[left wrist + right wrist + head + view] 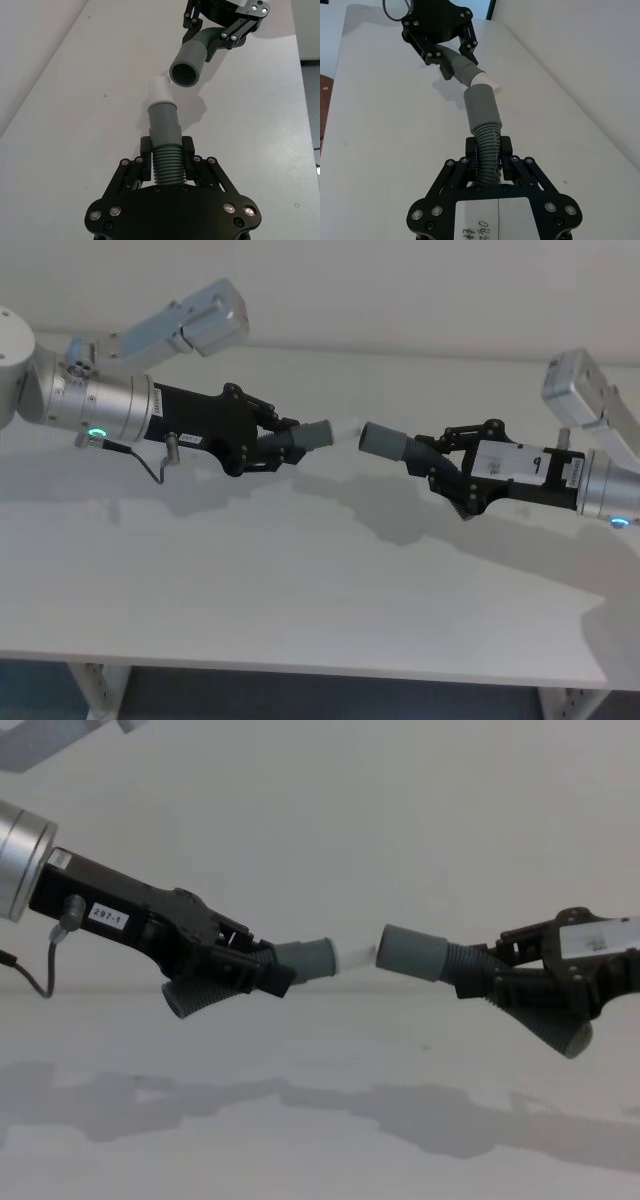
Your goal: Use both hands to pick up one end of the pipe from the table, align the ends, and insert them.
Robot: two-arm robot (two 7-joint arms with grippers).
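- The black two-finger left gripper [285, 443] has its jaws clamped on the ribbed middle of the white-tipped hose piece [164, 125], which is short, bent and dark grey. The ribs sit pinched between the two pads.
- The matching black right gripper [440, 455] has its jaws clamped in the same way on the ribs of the second hose piece [488, 135], also bent and dark grey.
- Both pieces hang in the air, well clear of the plain matte white tabletop [300, 590], which carries their shadows. The pick-up part of the task therefore looks done for each arm.
- The narrow white spigot [352, 955] on the left piece points toward the wide grey open cuff [415, 952] on the right piece, so the two ends face each other between the grippers.
- In the chest view the spigot's tip sits just beside the cuff's mouth at about the same height, perhaps touching its rim.
- In the left wrist view the cuff's mouth lies off to one side of the spigot and is angled to it, so the axes are not yet in line.
- None of the spigot is inside the cuff.
- By my reading, what remains is a small sideways and angular correction, then pushing the two ends together.
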